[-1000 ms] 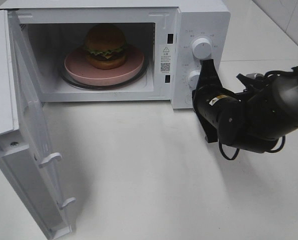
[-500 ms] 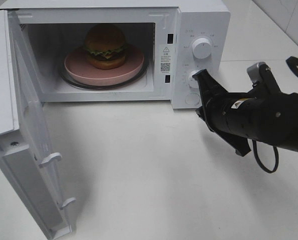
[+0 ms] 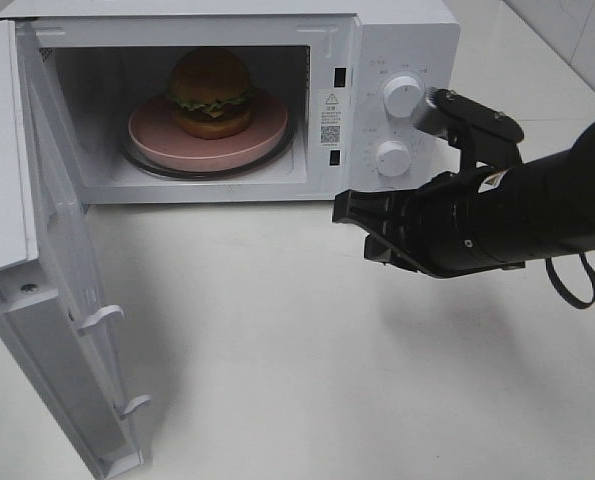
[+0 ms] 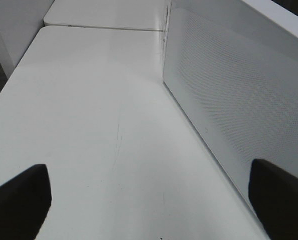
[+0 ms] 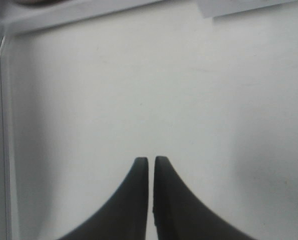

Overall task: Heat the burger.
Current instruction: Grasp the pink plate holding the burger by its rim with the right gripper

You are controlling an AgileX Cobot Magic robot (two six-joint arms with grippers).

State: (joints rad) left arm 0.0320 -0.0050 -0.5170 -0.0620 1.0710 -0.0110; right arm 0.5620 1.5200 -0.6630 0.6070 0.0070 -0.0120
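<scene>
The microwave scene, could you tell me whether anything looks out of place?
Only the door stands wide open, though the burger already sits upright on its pink plate inside. Nothing spilled or damaged.

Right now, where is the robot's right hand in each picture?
Exterior high: the right hand is right of the middle, shut, in front of the microwave.
Left wrist: not in it.
Right wrist: its dark fingertips, pressed together, over the white table.
Shared landmark: the white table, in all three.
</scene>
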